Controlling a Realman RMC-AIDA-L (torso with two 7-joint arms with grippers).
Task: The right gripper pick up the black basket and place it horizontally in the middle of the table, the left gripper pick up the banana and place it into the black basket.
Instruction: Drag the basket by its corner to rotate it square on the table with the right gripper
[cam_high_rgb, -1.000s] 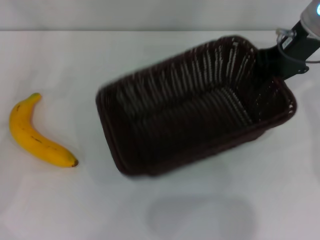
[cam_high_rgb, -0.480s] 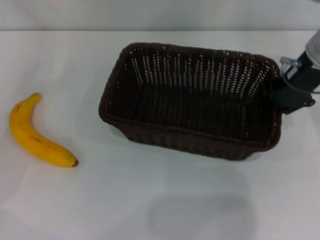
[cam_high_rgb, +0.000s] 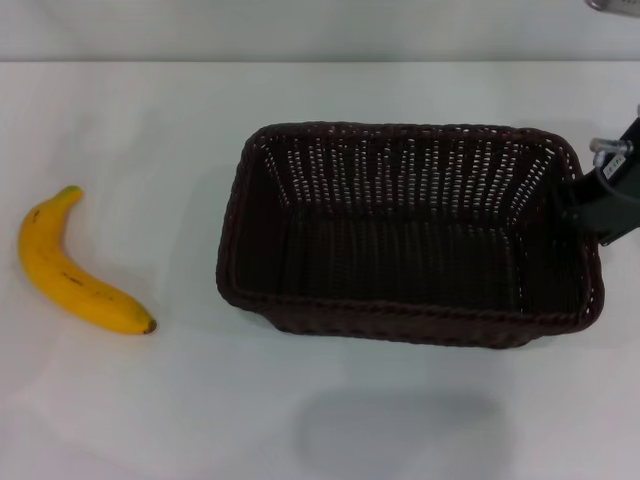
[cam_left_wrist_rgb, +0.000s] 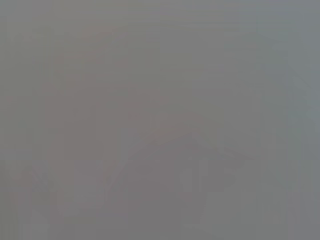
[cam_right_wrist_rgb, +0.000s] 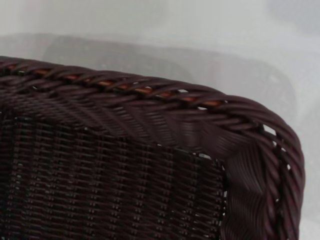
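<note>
On the white table (cam_high_rgb: 300, 420) our black wicker basket (cam_high_rgb: 410, 235) lies lengthwise, right of centre, ready to receive fruit. Our right gripper (cam_high_rgb: 592, 205) clamps its right rim, steadying it. The banana (cam_high_rgb: 70, 275) waits far left, untouched. Our left gripper is unseen.

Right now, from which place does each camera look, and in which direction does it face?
Head view: from the robot's head, forward and down on the table, with the banana at the left and the black basket in the middle; the right hand shows at the basket's right end.
Left wrist view: only even grey; nothing can be told.
Right wrist view: on the right arm, close over a basket corner; no fingers show.
Shared: head and right wrist views both show the basket and table.
</note>
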